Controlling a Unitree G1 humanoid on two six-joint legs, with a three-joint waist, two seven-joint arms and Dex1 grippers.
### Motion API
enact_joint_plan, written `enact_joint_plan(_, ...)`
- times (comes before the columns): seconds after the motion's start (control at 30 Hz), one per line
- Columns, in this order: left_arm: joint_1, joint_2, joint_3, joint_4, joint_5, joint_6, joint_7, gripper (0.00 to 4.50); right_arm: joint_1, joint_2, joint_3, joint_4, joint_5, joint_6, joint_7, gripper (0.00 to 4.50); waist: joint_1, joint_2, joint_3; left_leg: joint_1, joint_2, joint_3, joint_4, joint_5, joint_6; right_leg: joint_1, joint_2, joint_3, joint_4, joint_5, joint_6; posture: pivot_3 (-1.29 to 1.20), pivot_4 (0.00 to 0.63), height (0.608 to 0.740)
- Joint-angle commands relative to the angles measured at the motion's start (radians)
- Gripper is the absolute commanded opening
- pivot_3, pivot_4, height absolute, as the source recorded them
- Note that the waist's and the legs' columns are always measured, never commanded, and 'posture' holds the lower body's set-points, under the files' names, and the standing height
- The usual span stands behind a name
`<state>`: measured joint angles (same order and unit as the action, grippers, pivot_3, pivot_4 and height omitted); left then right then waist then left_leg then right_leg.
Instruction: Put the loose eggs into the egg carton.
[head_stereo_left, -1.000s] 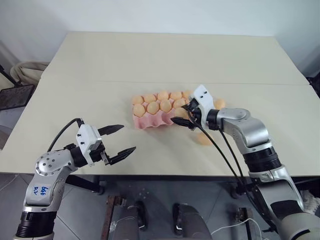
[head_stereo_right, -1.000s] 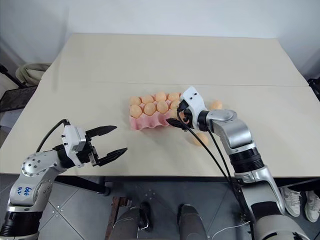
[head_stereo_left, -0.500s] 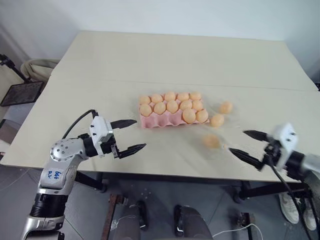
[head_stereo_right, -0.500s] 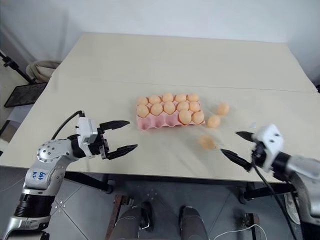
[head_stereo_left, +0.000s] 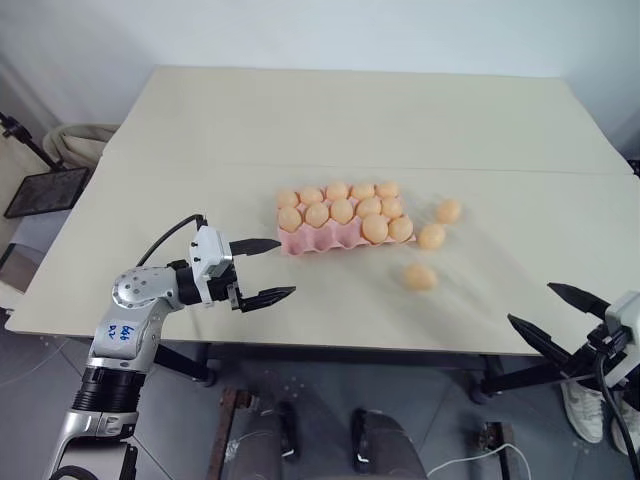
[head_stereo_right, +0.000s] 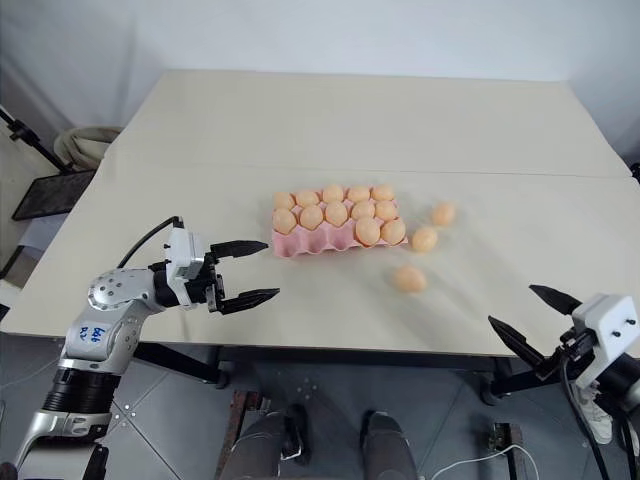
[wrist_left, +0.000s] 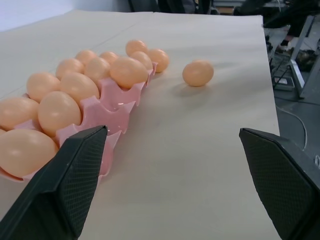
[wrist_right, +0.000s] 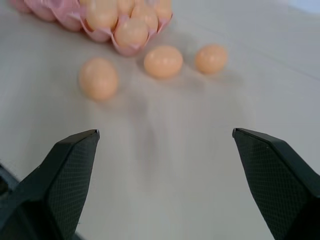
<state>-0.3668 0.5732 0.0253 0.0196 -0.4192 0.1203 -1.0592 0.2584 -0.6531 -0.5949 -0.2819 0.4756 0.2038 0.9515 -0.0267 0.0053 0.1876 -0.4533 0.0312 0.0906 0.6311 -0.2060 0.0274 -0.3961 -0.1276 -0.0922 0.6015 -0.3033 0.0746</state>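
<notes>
The pink egg carton (head_stereo_left: 345, 228) sits near the middle of the beige surface (head_stereo_left: 350, 120), and it's partly filled: two full rows of five pale orange eggs, plus two in the front row, where three cups are empty. Three loose eggs lie off the carton's right end. One loose egg (head_stereo_left: 431, 237) rests just beside the carton's right near corner, so close that I can't tell whether it touches. Another (head_stereo_left: 448, 211) lies a little farther out toward the right edge of the surface. The third (head_stereo_left: 420, 277) is on its own, nearer the front edge and clear of the other two.

Over on the left, the left pincer (head_stereo_left: 258, 270) hovers above the front part of the surface, released, its two black fingers spread wide with nothing between them. It points across toward the carton's left end and stands apart from it. From its wrist camera the filled cups run away in a line, with a lone egg (wrist_left: 198, 73) on the bare surface past the far end.

On the right, the right pincer (head_stereo_left: 553, 314) hovers above the surface near its front right corner. It is released too, fingers splayed wide and empty. Its wrist camera looks back across the surface at the three loose eggs and the carton's end, well apart from all of them.
</notes>
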Motion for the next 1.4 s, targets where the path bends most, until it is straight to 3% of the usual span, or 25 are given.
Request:
enact_joint_plan(0.03,0.012,0.011,0.031,-0.032,-0.001,-0.024,0.008,4.50,-0.045,-0.088,0.030,-0.087,0.083,0.144,-0.010,4.47,-0.002,0.000,0.000,0.005,0.000,0.001,-0.003,-0.001,0.004,0.005,-0.001,-0.001,-0.006,0.003,0.006,0.00,0.150,0.740)
enact_joint_plan(0.1,0.034,0.018,0.044,-0.051,-0.004,-0.022,0.015,4.50,-0.115,-0.135,0.073,-0.111,0.118,0.245,-0.043,4.47,-0.004,-0.001,0.000,0.008,-0.001,0.008,-0.005,-0.002,0.006,0.006,-0.001,-0.001,-0.006,0.007,0.013,0.00,0.150,0.740)
enact_joint_plan(0.13,0.047,0.021,0.050,-0.060,-0.005,-0.022,0.020,4.50,-0.156,-0.151,0.100,-0.114,0.122,0.281,-0.063,4.47,-0.003,-0.001,0.001,0.011,-0.001,0.012,-0.006,-0.002,0.007,0.005,-0.001,0.000,-0.004,0.016,0.028,0.00,0.150,0.740)
enact_joint_plan(0.5,0.140,0.039,0.089,-0.164,-0.013,-0.003,0.084,4.50,-0.499,-0.150,0.497,0.025,0.002,0.479,-0.159,4.47,0.026,-0.002,0.001,0.014,0.000,0.016,-0.013,0.001,0.004,0.001,-0.002,0.010,-0.003,0.014,0.025,0.00,0.150,0.740)
enact_joint_plan(0.7,0.175,0.050,0.099,-0.217,-0.029,0.019,0.088,4.50,-0.551,-0.103,0.583,0.106,-0.069,0.453,-0.186,4.47,0.026,-0.002,0.001,0.013,-0.001,0.024,-0.016,-0.001,0.007,-0.004,-0.002,0.011,-0.003,0.015,0.027,0.00,0.150,0.740)
enact_joint_plan(0.93,0.171,0.044,0.087,-0.233,-0.042,0.041,0.073,4.50,-0.543,-0.055,0.570,0.115,-0.090,0.380,-0.174,2.15,0.026,-0.002,0.001,0.014,-0.001,0.030,-0.016,0.000,0.009,-0.006,-0.002,0.012,0.000,0.017,0.031,0.00,0.150,0.740)
enact_joint_plan(1.0,0.171,0.044,0.088,-0.230,-0.041,0.041,0.071,4.50,-0.551,-0.052,0.563,0.104,-0.079,0.363,-0.154,1.69,0.025,-0.002,0.001,0.014,-0.001,0.031,-0.016,0.000,0.008,-0.007,-0.001,0.013,0.000,0.018,0.031,0.00,0.150,0.740)
enact_joint_plan(1.17,0.178,0.044,0.111,-0.208,-0.037,0.039,0.088,4.50,-0.673,0.006,0.607,0.068,-0.071,0.397,-0.173,1.69,0.019,-0.002,0.001,0.013,-0.001,0.034,-0.016,0.000,0.008,-0.011,-0.001,0.016,0.002,0.018,0.031,0.00,0.150,0.740)
enact_joint_plan(1.4,0.217,0.036,0.129,-0.229,-0.016,0.049,0.163,4.50,-0.938,0.219,0.764,0.234,-0.177,0.447,-0.284,1.69,-0.005,-0.003,0.001,0.013,0.000,0.035,-0.016,0.002,0.006,-0.016,-0.001,0.018,0.009,0.017,0.029,0.00,0.150,0.740)
